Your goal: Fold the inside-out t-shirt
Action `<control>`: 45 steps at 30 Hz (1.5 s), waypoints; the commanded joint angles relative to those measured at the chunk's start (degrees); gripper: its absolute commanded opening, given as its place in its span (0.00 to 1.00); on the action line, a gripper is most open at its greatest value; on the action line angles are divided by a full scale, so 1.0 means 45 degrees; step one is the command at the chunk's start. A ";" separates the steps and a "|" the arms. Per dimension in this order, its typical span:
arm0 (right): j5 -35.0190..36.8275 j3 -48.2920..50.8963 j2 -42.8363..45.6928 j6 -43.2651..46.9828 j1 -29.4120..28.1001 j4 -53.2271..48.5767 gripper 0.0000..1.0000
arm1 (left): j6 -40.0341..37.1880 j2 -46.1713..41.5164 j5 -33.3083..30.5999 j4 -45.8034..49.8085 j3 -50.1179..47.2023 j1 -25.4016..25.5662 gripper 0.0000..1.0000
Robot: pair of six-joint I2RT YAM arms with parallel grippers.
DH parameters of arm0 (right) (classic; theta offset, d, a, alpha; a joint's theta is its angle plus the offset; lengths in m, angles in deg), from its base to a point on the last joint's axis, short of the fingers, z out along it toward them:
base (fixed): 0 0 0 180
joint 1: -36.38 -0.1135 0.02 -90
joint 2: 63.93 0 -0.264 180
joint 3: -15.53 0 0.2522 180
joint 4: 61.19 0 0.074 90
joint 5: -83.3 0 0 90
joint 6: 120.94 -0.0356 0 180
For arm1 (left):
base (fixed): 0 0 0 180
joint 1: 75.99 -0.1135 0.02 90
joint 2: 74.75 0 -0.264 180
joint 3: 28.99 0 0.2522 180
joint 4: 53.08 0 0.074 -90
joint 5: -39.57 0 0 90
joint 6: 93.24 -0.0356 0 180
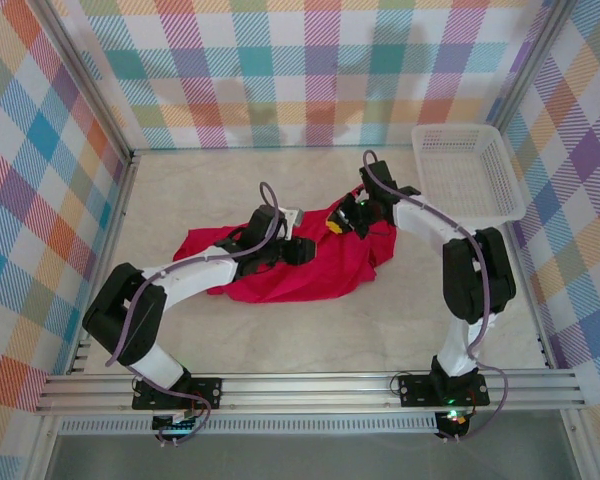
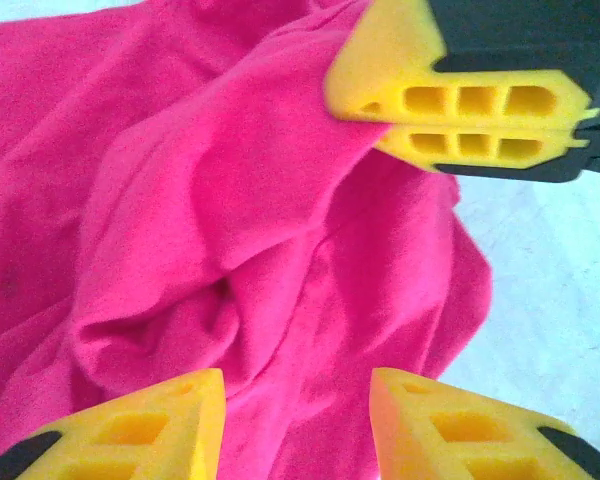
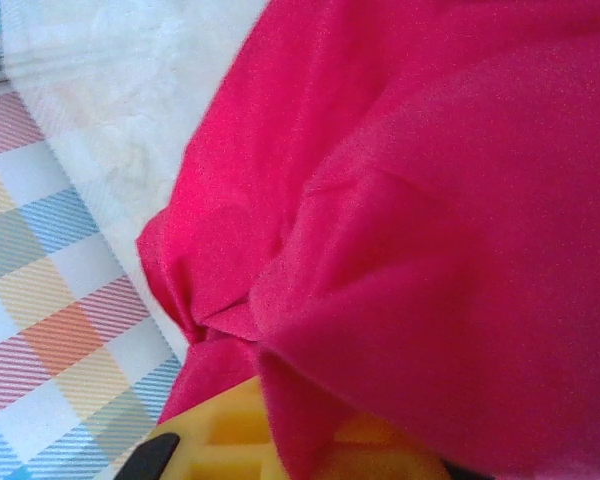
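Observation:
The inside-out t-shirt [image 1: 300,270] is a bright red, crumpled heap in the middle of the table. My left gripper [image 1: 298,250] sits low over its middle. In the left wrist view its yellow fingers [image 2: 297,385] stand apart with loose red folds [image 2: 230,230] beneath and nothing pinched. My right gripper [image 1: 342,220] is at the shirt's far right edge, its yellow fingers [image 2: 460,125] pressed together on the cloth. In the right wrist view the red cloth [image 3: 430,220] drapes over and runs between those fingers [image 3: 300,440].
A white mesh basket [image 1: 467,170] stands at the back right corner. Plaid walls enclose the pale table [image 1: 280,340] on three sides. An aluminium rail [image 1: 310,385] with both arm bases runs along the near edge.

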 commanded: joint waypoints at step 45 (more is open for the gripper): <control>0.1090 0.1444 0.1316 0.0750 -0.1001 0.2126 0.21 | 0.5641 0.1491 0.6841 0.1809 0.5058 -0.2340 0.00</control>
